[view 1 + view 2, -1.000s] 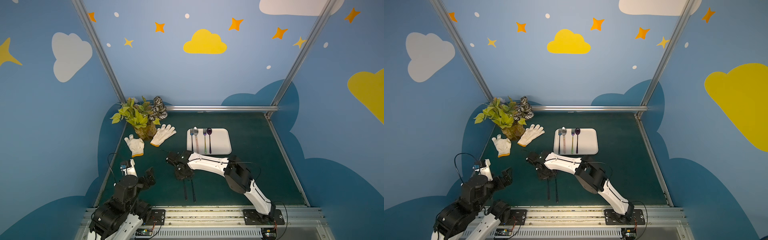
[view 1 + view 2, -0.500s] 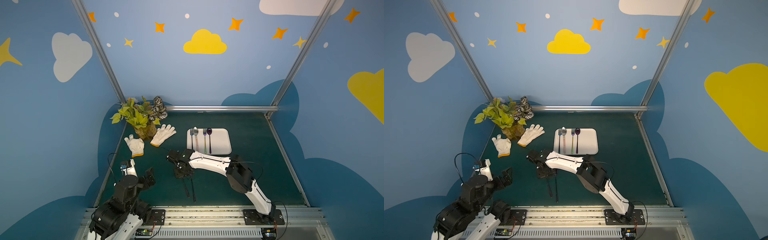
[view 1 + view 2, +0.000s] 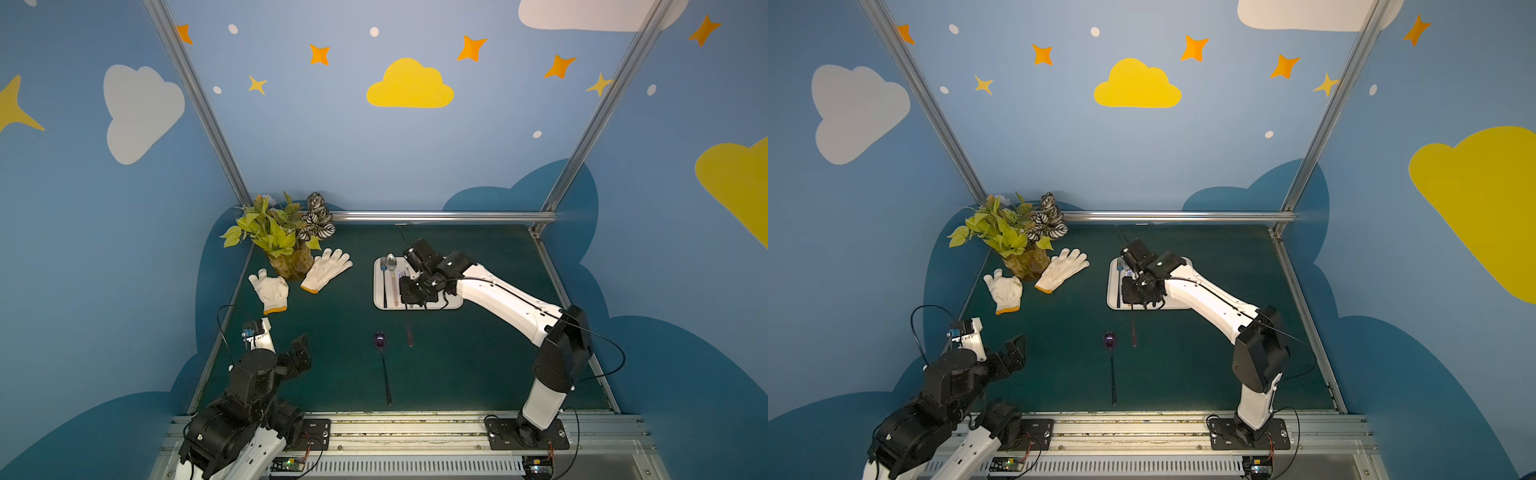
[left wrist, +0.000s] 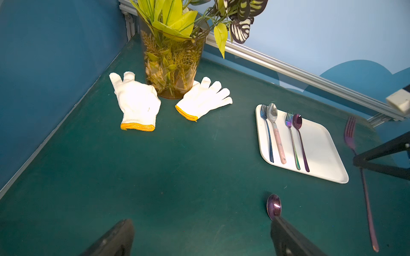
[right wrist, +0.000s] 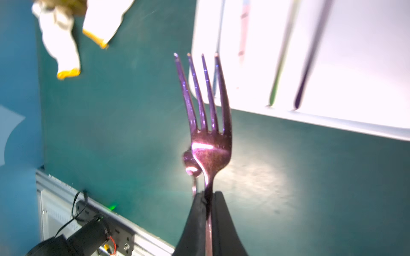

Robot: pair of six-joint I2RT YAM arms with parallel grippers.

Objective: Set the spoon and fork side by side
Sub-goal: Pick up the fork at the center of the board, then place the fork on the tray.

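Note:
A purple spoon [image 3: 380, 340] [image 3: 1109, 340] lies flat on the green mat near the front middle, bowl away from the rail; its bowl [image 4: 274, 206] also shows in the left wrist view. My right gripper [image 3: 412, 296] [image 3: 1136, 296] [image 5: 207, 199] hangs above the front edge of the white tray, shut on the handle of a purple fork [image 5: 210, 150] [image 4: 350, 135], which is held in the air with its handle end [image 3: 409, 334] over the mat to the right of the spoon. My left gripper [image 3: 301, 353] [image 3: 1014, 352] [image 4: 199, 239] rests at the front left, open with nothing in it.
The white tray [image 3: 377, 293] [image 4: 321, 150] at the back middle holds several other forks and spoons in a row. A plant vase [image 3: 291, 259] stands at the back left, with a white glove [image 3: 272, 289] to its left and another [image 3: 326, 270] to its right.
My right arm has swung from the mat's front middle back to over the tray, lifting the fork off the mat. The spoon stays on the mat. The left arm has not moved.

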